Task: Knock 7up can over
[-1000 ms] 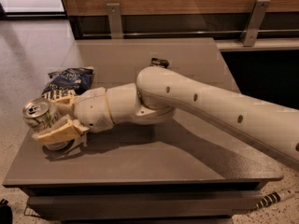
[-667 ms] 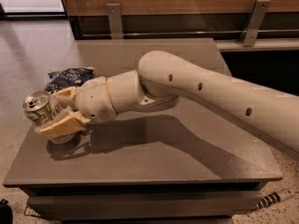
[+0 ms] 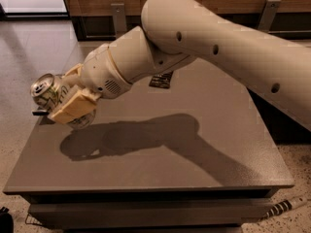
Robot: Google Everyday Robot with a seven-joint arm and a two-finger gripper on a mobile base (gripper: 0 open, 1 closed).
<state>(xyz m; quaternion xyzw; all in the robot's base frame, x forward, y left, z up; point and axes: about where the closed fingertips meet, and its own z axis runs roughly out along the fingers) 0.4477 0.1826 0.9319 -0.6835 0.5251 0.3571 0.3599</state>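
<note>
The 7up can point(image 3: 44, 90) has a silver top with a pull tab and a whitish-green body. It is tilted, with its top pointing up and to the left, over the table's left edge. My gripper point(image 3: 54, 101) is shut on the can, with one tan finger point(image 3: 73, 107) across its near side and the other behind it. The can appears lifted off the table point(image 3: 194, 149), and its shadow falls below it to the right. My arm reaches in from the upper right.
A flat black snack-bar wrapper point(image 3: 161, 80) lies at the table's middle back, partly under my arm. The dark blue chip bag is hidden behind my wrist. A wood-panelled wall runs along the back, and the floor drops away at the left.
My arm has risen and swung over the table. The can has gone from low near the left edge to higher up, still tilted in my gripper. The chip bag is now hidden.
</note>
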